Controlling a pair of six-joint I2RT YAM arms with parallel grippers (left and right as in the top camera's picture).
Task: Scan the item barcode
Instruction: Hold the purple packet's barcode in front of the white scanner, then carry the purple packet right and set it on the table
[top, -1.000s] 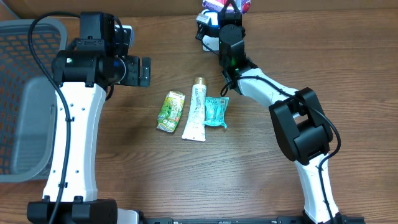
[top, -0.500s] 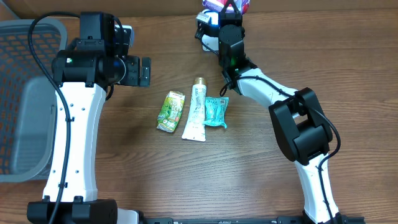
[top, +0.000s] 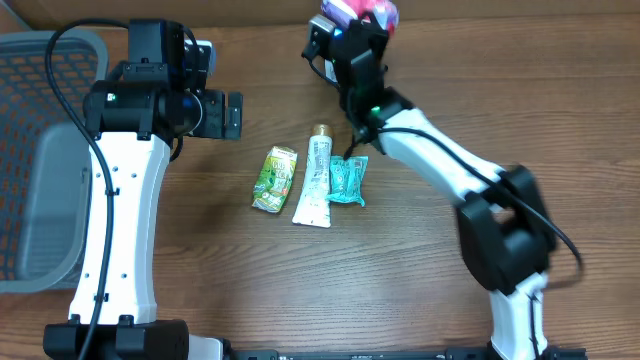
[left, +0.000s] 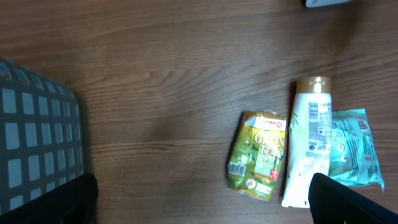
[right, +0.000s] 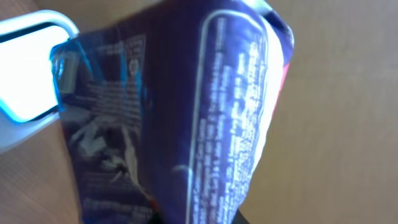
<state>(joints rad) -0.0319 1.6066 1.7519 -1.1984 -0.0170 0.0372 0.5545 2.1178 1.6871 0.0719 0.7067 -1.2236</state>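
The right gripper (top: 355, 25) is closed on a glossy purple plastic packet with a pink part (top: 362, 10). It holds the packet above the far edge of the table, near the middle. In the right wrist view this packet (right: 205, 112) fills about half of the picture: its film is shiny and a little creased, with small white print inside a white rounded frame. Just beside its left edge there is a white smooth object with a blue bright border (right: 25, 112); what it is I cannot tell. The right arm is stretched far forward and bends to the left over the table.

The left gripper (top: 232, 113) is fully open and holds nothing. Its dark fingers (left: 348, 199) are seen only at the lower corners of the left wrist view. The left arm stands upright at the left side, with the wrist turned to the right.

On the brown wood-grain table (top: 400, 280) three things lie side by side:
- a green crinkled foil sachet (top: 275, 178)
- a white soft tube with a gold cap (top: 315, 178)
- a teal flat packet (top: 348, 180)

A grey plastic basket with a grid wall (top: 40, 150) stands at the left edge.
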